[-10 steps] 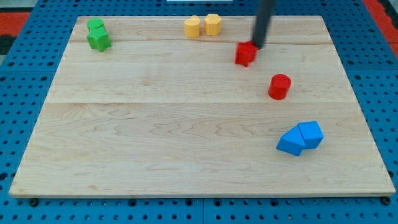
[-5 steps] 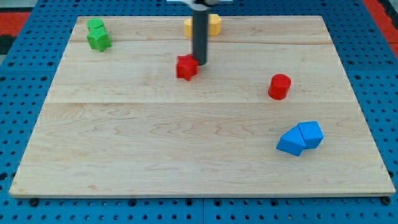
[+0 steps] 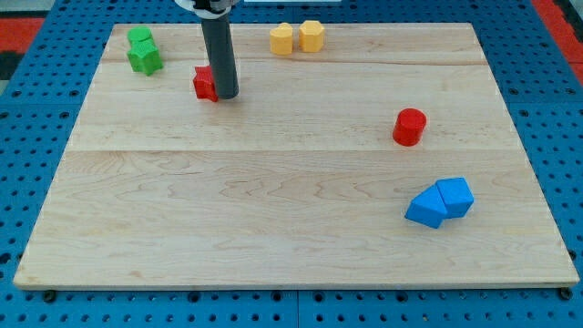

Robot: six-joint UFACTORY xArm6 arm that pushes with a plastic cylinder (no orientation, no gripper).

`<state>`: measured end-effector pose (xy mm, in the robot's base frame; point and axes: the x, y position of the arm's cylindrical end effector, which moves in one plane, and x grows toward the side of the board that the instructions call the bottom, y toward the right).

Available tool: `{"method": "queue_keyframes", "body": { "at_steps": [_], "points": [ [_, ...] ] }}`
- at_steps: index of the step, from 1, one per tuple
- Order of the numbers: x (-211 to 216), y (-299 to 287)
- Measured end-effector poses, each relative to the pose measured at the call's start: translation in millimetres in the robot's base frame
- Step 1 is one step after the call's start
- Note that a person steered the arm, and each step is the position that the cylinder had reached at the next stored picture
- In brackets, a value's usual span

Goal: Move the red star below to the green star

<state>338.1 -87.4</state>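
The red star (image 3: 205, 83) lies in the upper left part of the wooden board (image 3: 291, 228), partly hidden by my rod. My tip (image 3: 226, 94) touches the star's right side. The green star (image 3: 145, 59) lies near the board's top left corner, to the left of and slightly above the red star, about a block's width of board between them. A second green block (image 3: 139, 37) sits just above the green star, touching it.
Two yellow blocks (image 3: 282, 39) (image 3: 312, 35) sit side by side at the top edge. A red cylinder (image 3: 410, 126) stands at the right. Two blue blocks (image 3: 425, 209) (image 3: 455, 196) touch each other at the lower right.
My tip has pushed the red star leftward across the upper board, from right of centre to close beside the green star. The other blocks have not moved.
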Motion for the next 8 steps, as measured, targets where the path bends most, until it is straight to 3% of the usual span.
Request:
{"method": "queue_keyframes", "body": {
  "at_steps": [1,3,6,7,8],
  "points": [
    [-32.8,15.9],
    [-14.7,6.7],
    [-14.5,-93.5],
    [-24.0,-87.9],
    [-59.2,-65.5]
  ]
}}
